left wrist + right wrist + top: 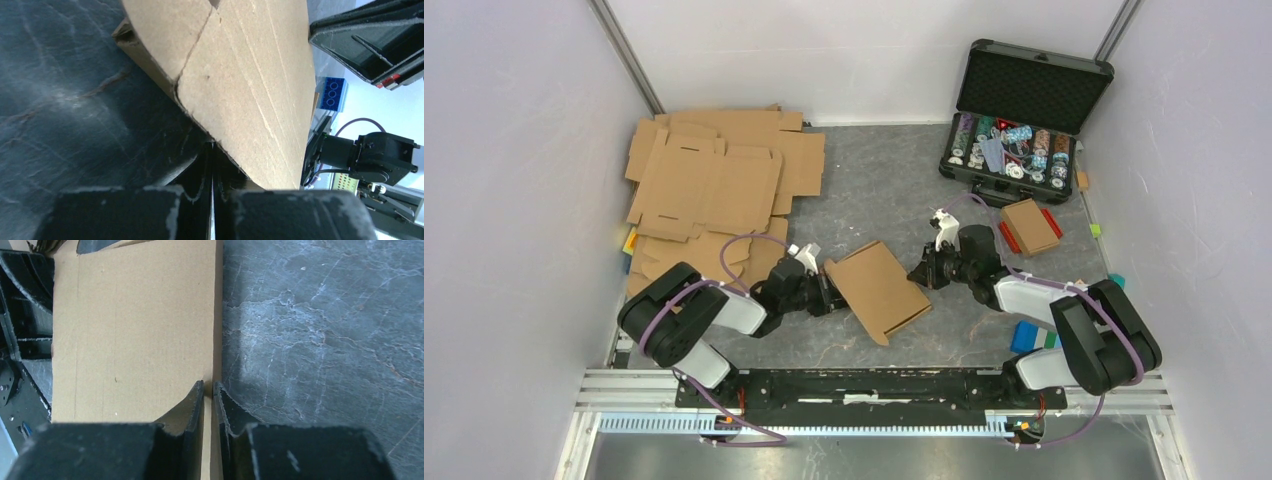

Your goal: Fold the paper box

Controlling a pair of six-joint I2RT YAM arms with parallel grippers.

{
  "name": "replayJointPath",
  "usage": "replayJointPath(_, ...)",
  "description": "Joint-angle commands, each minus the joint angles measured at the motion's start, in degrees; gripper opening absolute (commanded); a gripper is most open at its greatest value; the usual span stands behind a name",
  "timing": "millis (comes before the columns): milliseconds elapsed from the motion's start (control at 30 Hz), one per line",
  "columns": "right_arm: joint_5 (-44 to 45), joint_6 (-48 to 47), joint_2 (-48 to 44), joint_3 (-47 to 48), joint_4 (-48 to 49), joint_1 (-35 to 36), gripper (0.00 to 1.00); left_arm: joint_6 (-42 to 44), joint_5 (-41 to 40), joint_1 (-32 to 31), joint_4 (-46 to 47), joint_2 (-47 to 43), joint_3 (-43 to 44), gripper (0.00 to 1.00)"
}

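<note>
The paper box (879,290) is a shallow brown cardboard box lying askew on the dark mat between the two arms. My left gripper (827,287) is at its left edge. In the left wrist view the left gripper (212,150) is shut, its tips pressed against the lower edge of the paper box (250,85), and no cardboard shows between them. My right gripper (921,276) is at the box's right side. In the right wrist view the right gripper (209,386) is pinched on the edge of the paper box (135,335), with cardboard showing in the narrow gap.
A pile of flat cardboard blanks (714,180) covers the back left. An open black case of poker chips (1024,110) stands at the back right, with a small folded box (1030,226) in front of it. A blue block (1034,337) lies by the right arm's base.
</note>
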Motion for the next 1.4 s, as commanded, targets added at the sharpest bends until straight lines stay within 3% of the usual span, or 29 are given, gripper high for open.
replayJointPath(0,-0.07,-0.55,1.89,-2.31,-3.62,-0.50,0.17,-2.88,1.30,-2.08,7.12,0.33,3.87,0.02)
replayJointPath(433,-1.01,1.54,-2.77,-2.98,-2.75,-3.63,0.28,-1.42,2.42,-2.59,4.56,-1.78,10.36,0.02)
replayJointPath(933,-0.28,-0.31,-3.72,0.60,-7.65,-4.04,0.37,0.07,5.19,-4.21,2.58,3.35,21.67,0.03)
replayJointPath(1067,-0.89,-0.03,-3.34,0.32,-6.87,-3.98,0.38,2.79,4.23,-6.83,-2.82,5.43,26.35,0.04)
replayJointPath(1233,-0.82,-0.27,-4.83,0.80,-6.77,-3.89,0.45,4.03,3.29,-6.96,-5.28,5.30,26.57,0.09)
replayJointPath(1367,0.21,-1.12,-6.67,2.04,-8.25,-3.34,0.48,4.56,3.15,-7.00,-6.57,4.50,26.74,0.20)
